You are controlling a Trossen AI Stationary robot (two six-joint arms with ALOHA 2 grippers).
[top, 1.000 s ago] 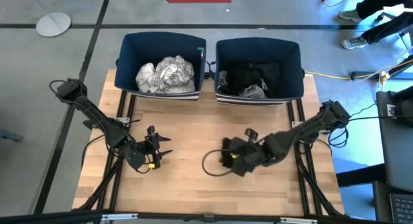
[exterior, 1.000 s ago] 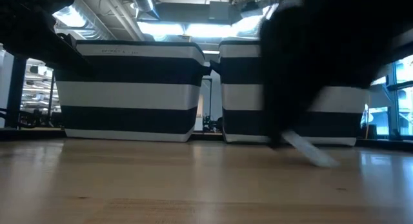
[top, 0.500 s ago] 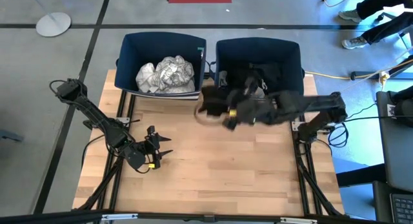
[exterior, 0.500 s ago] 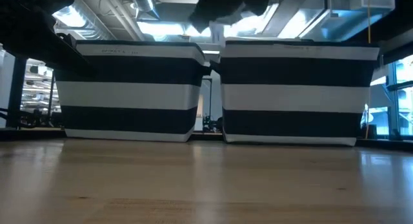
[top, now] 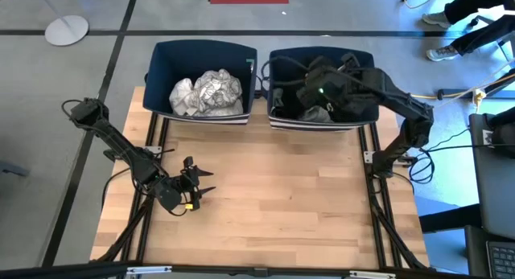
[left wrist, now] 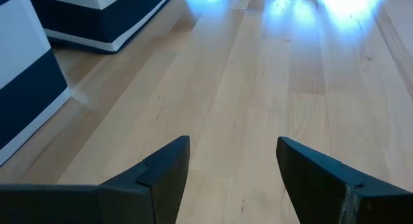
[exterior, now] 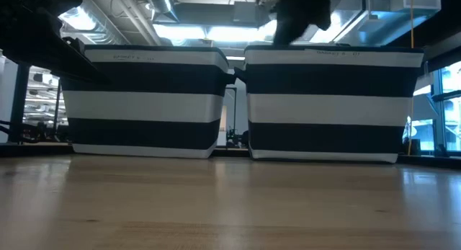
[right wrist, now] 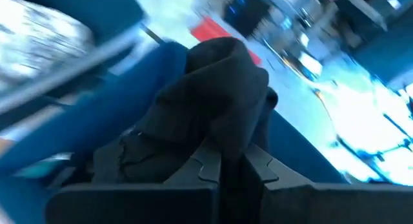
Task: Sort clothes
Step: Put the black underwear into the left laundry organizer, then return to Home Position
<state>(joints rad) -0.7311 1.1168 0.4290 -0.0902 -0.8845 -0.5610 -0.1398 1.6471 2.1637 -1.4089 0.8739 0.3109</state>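
My right gripper (top: 312, 84) hangs over the right navy bin (top: 364, 63), shut on a black garment (right wrist: 213, 95). In the low view the garment (exterior: 301, 12) shows as a dark bunch above that bin's rim. The right bin holds dark clothes and a grey piece (top: 319, 114). The left navy bin (top: 161, 58) holds white and grey-patterned clothes (top: 208, 92). My left gripper (top: 197, 185) is open and empty, low over the table's left half; it also shows in the left wrist view (left wrist: 232, 153). My right gripper pinches a bunched fold of the black garment (right wrist: 221, 139) between its two fingers. The garment is lifted clear of the table and sits bunched around the fingertips, above the right bin's inside. Which part of the garment the fingers hold cannot be told.
The two bins stand side by side at the table's far edge, their striped walls (exterior: 144, 106) facing the near side. Bare wooden tabletop (top: 273, 207) lies in front of them. A person's legs (top: 463, 30) show on the floor beyond the far right corner.
My right gripper has lifted the black garment off the table's middle and carried it up and toward the far edge, passing the gap between the bins, until it is over the right bin. The garment is now clear of the table.
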